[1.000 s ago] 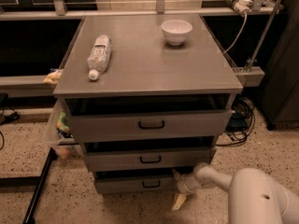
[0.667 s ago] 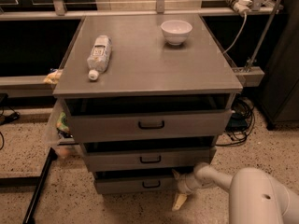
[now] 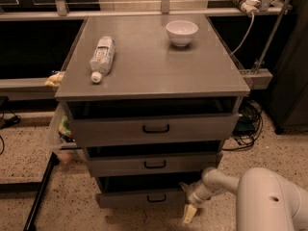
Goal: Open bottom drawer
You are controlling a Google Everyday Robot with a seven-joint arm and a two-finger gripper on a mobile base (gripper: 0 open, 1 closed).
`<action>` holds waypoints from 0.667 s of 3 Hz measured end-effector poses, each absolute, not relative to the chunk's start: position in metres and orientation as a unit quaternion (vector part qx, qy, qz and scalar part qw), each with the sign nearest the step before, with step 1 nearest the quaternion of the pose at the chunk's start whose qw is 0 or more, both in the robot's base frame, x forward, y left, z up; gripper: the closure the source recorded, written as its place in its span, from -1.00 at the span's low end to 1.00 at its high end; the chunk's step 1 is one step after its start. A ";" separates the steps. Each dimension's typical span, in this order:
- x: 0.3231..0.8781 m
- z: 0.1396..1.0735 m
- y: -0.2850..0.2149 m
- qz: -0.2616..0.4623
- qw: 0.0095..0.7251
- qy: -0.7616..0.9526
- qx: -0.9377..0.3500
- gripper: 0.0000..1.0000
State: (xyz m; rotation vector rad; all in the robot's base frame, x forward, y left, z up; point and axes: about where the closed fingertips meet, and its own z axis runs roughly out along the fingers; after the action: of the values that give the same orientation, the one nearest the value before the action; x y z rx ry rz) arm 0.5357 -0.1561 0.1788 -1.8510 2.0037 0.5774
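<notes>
Floor (image 3: 120, 219) in front of bottom drawer (image 3: 139, 198): bare, free way to handle (image 3: 156, 198). Gripper (image 3: 186, 200): at drawer's R end, jaws spread; arm (image 3: 221, 179) enters from R. Middle drawer (image 3: 154, 163) directly above. L side: black pole (image 3: 41, 194), bag (image 3: 57, 129). R side: cables (image 3: 248, 124). Surface (image 3: 154, 66): bottle (image 3: 102, 57), bowl (image 3: 182, 32), well apart.

Speckled floor (image 3: 24, 155), grey cabinet (image 3: 154, 66), dim light

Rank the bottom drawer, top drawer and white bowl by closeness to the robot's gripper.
The gripper is low at the front right of the cabinet.
1. Bottom drawer, right beside it.
2. Top drawer, higher up.
3. White bowl, on the cabinet top, far back.
</notes>
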 end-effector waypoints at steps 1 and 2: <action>0.524 0.180 -0.158 0.216 0.161 0.710 -0.651 -1.00; 0.524 0.182 -0.158 0.216 0.161 0.710 -0.651 -1.00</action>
State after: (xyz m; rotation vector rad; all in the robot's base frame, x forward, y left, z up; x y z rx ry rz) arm 0.5239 -0.1580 0.1821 -1.8587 2.0264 0.6181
